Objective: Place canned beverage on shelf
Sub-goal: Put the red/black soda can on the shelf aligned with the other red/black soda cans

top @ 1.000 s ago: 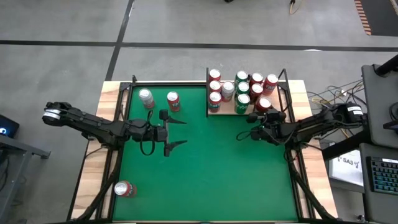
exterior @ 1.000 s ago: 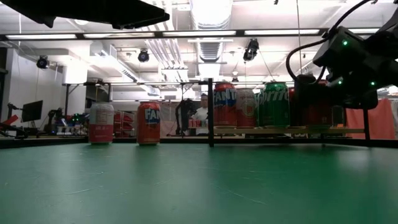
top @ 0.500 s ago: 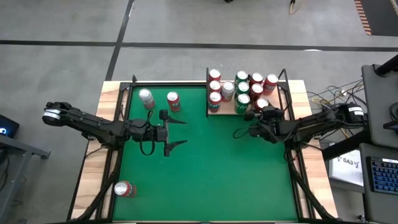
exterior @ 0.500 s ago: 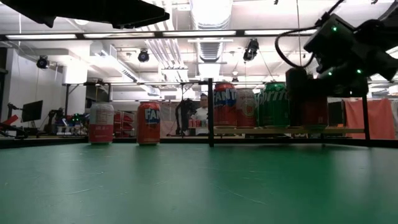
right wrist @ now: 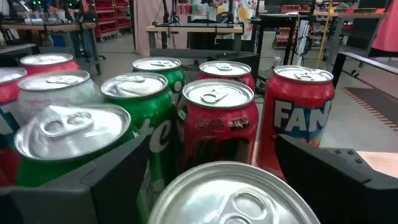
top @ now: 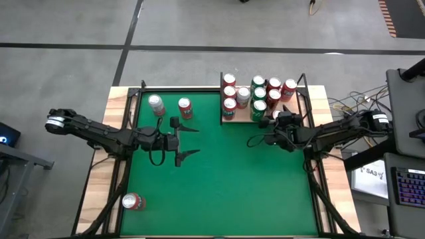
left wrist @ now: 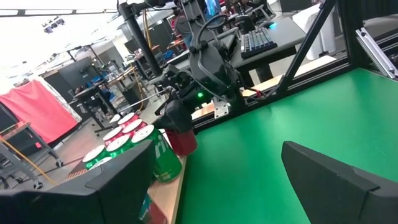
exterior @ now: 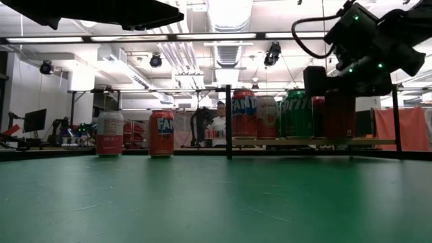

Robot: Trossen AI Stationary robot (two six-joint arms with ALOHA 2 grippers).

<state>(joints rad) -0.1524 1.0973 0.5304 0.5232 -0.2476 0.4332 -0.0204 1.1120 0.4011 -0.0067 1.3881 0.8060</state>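
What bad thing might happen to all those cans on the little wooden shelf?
1. The shelf is crowded with cans standing close together. The right gripper hovers open right over the nearest can, so a sideways move might knock neighbours over.
2. That can sits near the shelf's front edge and might tip off onto the green table.
3. One can already lies on its side near the table's corner; it might roll.

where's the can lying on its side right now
In the high view it lies at the near left corner of the green table: a red and silver can, far from the shelf.
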